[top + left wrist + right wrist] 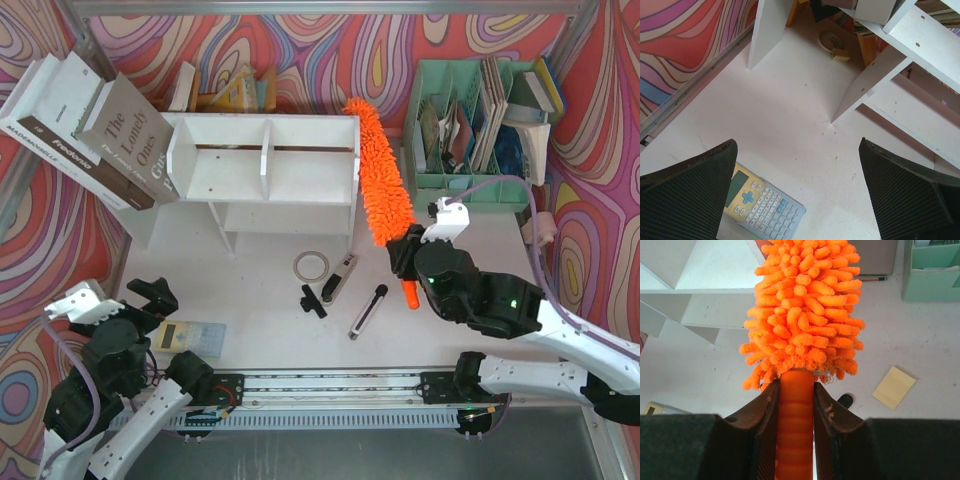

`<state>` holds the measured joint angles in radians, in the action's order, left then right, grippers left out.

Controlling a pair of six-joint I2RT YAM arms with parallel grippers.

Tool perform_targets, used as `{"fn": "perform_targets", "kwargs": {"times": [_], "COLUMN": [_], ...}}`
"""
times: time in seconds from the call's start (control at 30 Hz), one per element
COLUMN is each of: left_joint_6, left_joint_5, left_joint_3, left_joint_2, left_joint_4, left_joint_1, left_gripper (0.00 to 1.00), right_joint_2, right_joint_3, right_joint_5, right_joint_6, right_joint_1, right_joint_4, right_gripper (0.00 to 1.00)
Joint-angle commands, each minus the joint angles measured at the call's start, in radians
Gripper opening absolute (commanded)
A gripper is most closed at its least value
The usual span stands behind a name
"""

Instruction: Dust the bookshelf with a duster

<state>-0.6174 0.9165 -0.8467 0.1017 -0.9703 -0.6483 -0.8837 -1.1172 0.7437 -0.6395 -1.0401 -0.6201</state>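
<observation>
**Duster held against the bookshelf's right side**

The right pincer [796, 395] is clenched on the ribbed orange handle of the duster [380, 180], gripping just below the fluffy head. A short stub of handle sticks out behind the fingers. From the top view the chenille head runs up and away from the pincer, alongside the right side panel of the white bookshelf [265, 160], with its tip near the shelf's top right corner. It looks to be brushing the panel, though contact is hard to confirm.

The left pincer [797, 190] is released, with its jaws spread wide, and hovers well above the bench [260, 310] near the front left corner. A calculator [762, 202] lies under its left finger.

Two large books [90, 130] lean against the shelf's left end. A mint-green file organizer [470, 180] stands to the right of the duster. A ring [312, 266] and small black-and-silver tools [340, 278] lie on the bench in front of the shelf. A yellow sticky-note pad [894, 387] shows in the right wrist view.
</observation>
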Motion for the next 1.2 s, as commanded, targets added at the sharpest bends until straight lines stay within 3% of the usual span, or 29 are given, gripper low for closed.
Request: {"fn": "perform_targets", "kwargs": {"times": [0.0,0.7,0.9,1.17], "left_joint_6": [0.0,0.0,-0.002,-0.001], "left_joint_5": [0.005,0.008,0.012,0.01], "left_joint_3": [0.003,0.003,0.003,0.002], "left_joint_2": [0.007,0.033,0.029,0.044], "left_joint_4": [-0.002,-0.005,-0.007,-0.006], "left_joint_1": [-0.004,-0.004,-0.004,-0.004], "left_gripper": [0.98,0.98,0.98,0.98], "right_joint_2": [0.021,0.054,0.034,0.04], "right_joint_3": [-0.066,-0.066,0.005,0.228], "right_joint_5": [-0.073,0.011,-0.062,-0.107], "right_joint_6": [0.036,0.074,-0.029,-0.255], "right_joint_1": [-0.015,-0.015,-0.015,-0.015], "right_joint_4": [0.066,0.101,0.045,-0.007], "right_gripper": [0.0,0.0,0.0,0.0]}}
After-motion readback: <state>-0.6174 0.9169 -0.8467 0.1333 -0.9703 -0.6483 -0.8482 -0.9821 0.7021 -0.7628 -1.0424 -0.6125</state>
